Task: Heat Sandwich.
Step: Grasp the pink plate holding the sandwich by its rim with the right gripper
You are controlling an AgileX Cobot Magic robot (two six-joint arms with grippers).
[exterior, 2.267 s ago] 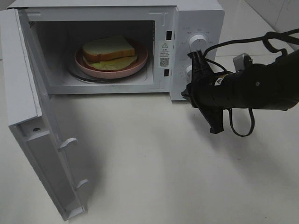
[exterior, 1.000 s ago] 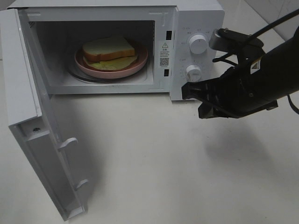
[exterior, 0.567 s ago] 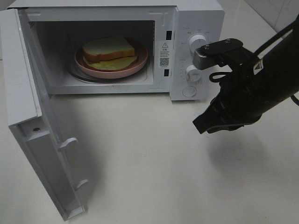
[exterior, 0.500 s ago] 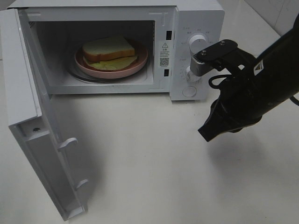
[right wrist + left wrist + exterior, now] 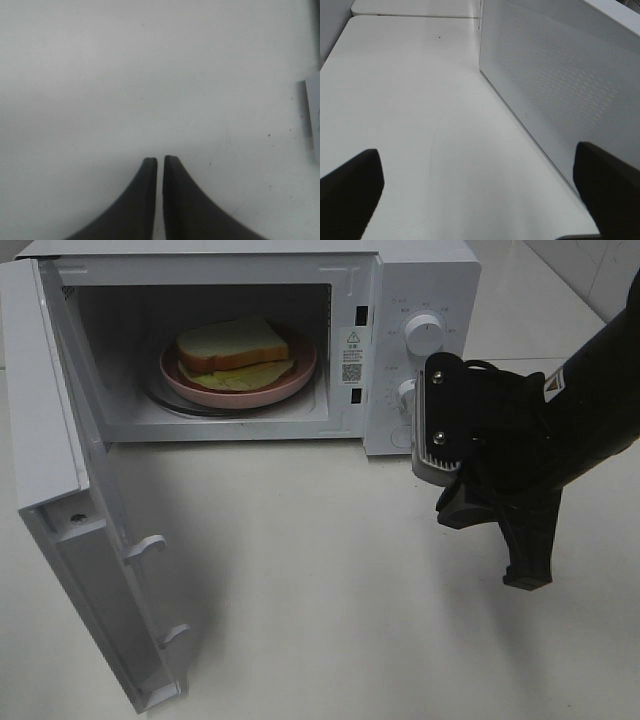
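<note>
Two left fingers (image 5: 350, 195) spread wide, empty, cut off at the view's edges; right fingers (image 5: 147, 200) nearly closed, empty.

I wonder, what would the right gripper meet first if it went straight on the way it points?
Most likely the white table. The right gripper points downward in front of the microwave, and its wrist view shows only table straight ahead of it; how far off is hard to judge.

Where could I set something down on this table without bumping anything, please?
The widest bare patch is the table in front of the microwave, between its open door and the right end effector. Inside the microwave it is crowded: the plate and sandwich take up most of the floor.
</note>
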